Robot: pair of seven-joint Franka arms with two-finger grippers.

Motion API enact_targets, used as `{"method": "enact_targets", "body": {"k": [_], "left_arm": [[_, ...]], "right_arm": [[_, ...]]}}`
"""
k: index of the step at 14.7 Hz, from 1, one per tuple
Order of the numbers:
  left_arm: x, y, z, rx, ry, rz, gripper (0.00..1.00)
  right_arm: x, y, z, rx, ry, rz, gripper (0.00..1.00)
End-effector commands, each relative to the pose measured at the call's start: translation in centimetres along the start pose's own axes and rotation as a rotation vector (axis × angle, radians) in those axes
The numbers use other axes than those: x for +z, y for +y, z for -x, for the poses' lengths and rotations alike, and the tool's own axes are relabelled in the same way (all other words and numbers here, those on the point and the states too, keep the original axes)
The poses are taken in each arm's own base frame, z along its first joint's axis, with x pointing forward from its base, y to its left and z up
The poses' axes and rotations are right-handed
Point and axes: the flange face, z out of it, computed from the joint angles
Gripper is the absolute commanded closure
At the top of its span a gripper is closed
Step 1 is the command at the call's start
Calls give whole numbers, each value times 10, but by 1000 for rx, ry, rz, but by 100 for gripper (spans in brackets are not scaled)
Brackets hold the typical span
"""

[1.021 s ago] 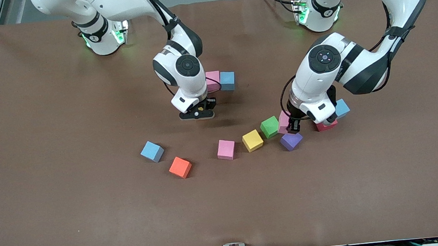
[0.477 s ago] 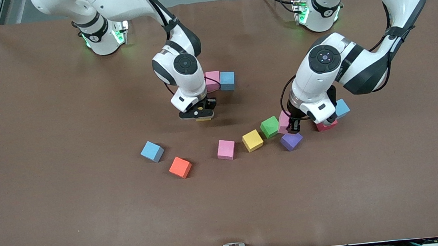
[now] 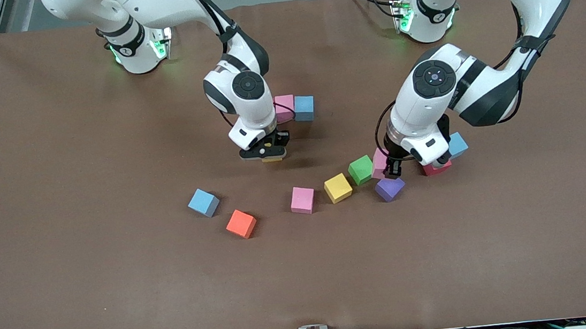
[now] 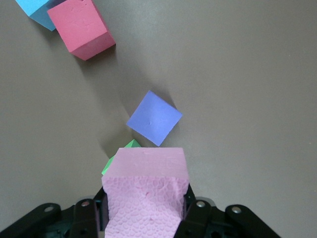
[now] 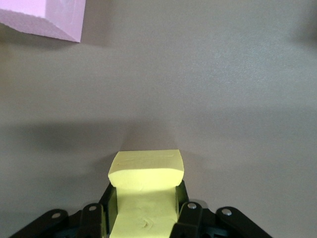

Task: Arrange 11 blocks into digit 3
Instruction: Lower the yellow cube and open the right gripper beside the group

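Brown table (image 3: 68, 288), right gripper (image 3: 264, 155) clamping yellow block (image 5: 146, 191), left gripper (image 3: 394, 172) clamping pink block (image 4: 146, 191).

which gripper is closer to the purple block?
Left. The left gripper, shut on a pink block, is well above the purple block. The right gripper, holding a yellow block, is nearer the right arm's end.

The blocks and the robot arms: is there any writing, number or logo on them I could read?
None can be read.
The blocks are plain, with no letters or numbers.
The round emblems on the arms' wrist joints are too small to read.
The small marks on the arm bases are too small to read.
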Motion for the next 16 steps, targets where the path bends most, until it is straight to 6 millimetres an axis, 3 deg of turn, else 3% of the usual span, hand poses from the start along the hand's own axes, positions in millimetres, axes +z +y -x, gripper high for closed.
{"method": "enact_targets", "body": {"k": [1, 16], "left_arm": [[-1, 4, 1, -3, -17, -19, 60], [-1, 4, 1, -3, -18, -20, 59]], "right_arm": [[5, 9, 11, -10, -16, 40, 99], [4, 10, 18, 3, -22, 42, 98]]}}
